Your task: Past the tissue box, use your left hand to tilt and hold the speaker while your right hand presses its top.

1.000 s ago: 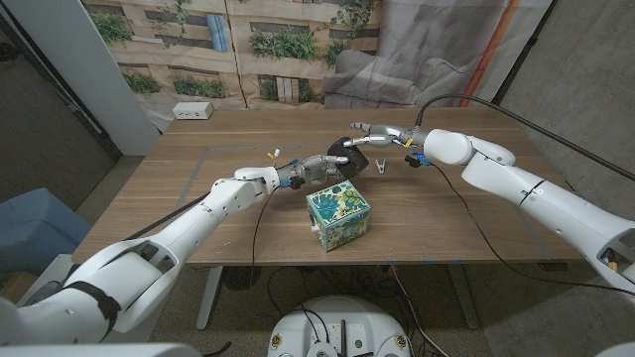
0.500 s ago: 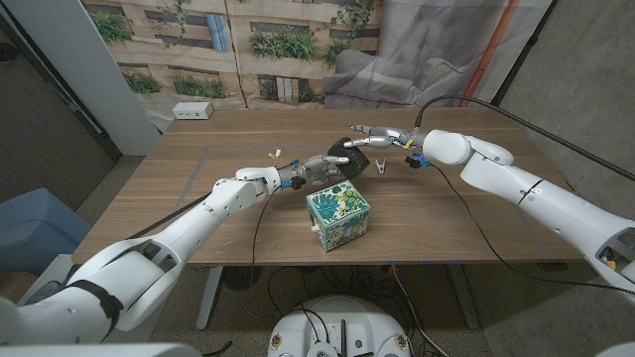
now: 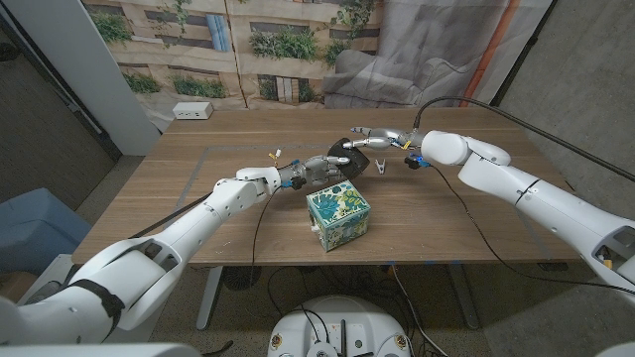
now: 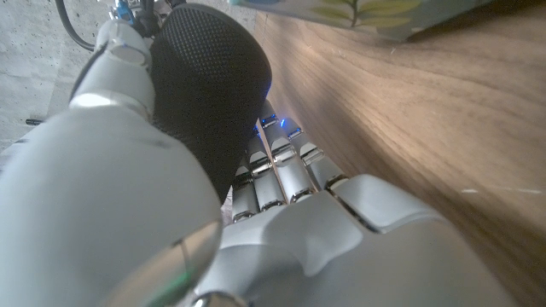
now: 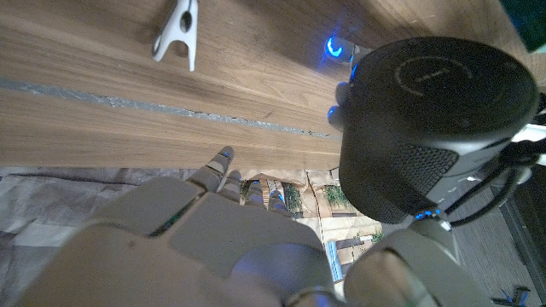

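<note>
Tissue box (image 3: 338,217): floral, teal and white, near the front edge of the wooden table (image 3: 189,203), just in front of the left hand.
Clip (image 3: 380,167): small and white, on the wood just past the speaker, beside the right hand; also at (image 5: 177,31).
White power strip (image 3: 192,111): far left corner, well apart from the action.
Speaker (image 3: 345,157): black, mesh-sided, past the tissue box, tipped off upright; round top showing at (image 5: 444,81).
Left hand (image 3: 319,170): reaching in from the left, fingers (image 4: 281,175) wrapped against the mesh, gripping the speaker.
Right hand (image 3: 374,136): stretched out above the speaker, fingers extended and holding nothing; contact with the top not clear.
Containers: can't tell what is inside the tissue box.
</note>
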